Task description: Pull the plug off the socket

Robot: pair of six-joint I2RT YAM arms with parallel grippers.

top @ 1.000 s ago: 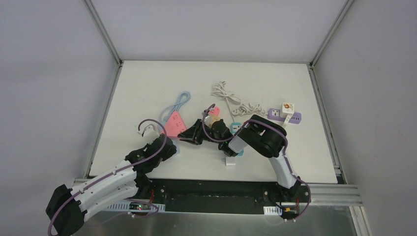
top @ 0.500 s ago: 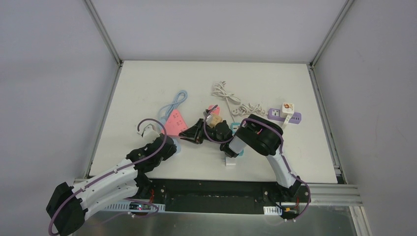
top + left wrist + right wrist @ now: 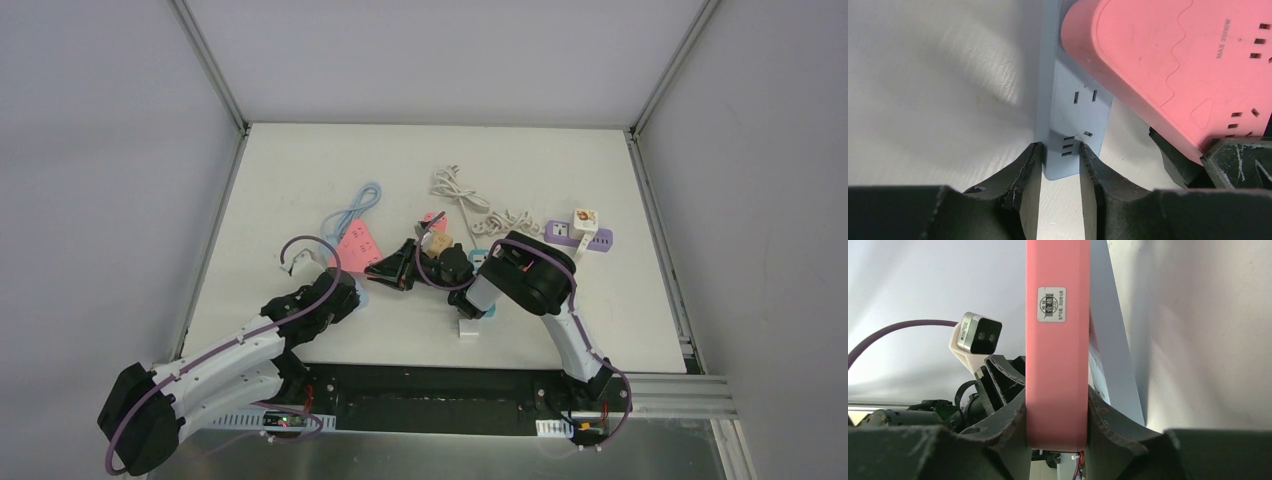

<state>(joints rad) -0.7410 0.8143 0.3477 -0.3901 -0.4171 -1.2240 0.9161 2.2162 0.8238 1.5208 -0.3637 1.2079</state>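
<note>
A pink socket block point(image 3: 357, 243) marked MAX 2500W sits on the end of a light blue power strip point(image 3: 1073, 110) on the white table. My left gripper point(image 3: 1060, 155) is shut on the near end of the blue strip, one finger against each side; in the top view it point(image 3: 350, 290) is just below the pink block. My right gripper point(image 3: 1057, 425) is shut on the pink block point(image 3: 1058, 340), pads flat on both faces, and reaches in from the right point(image 3: 388, 268). The blue strip point(image 3: 1113, 360) lies against the pink block's left side. Any pins between them are hidden.
The blue strip's cable point(image 3: 356, 208) loops at the back left. A coiled white cable point(image 3: 458, 188), a purple power strip point(image 3: 580, 238) with a white adapter, a teal strip point(image 3: 480, 258) under the right arm and a small white plug point(image 3: 468, 328) lie to the right.
The pink block has shifted slightly up and away in the top view with my right gripper. My left arm has edged a little toward it and its gripper has just closed on the blue strip.
</note>
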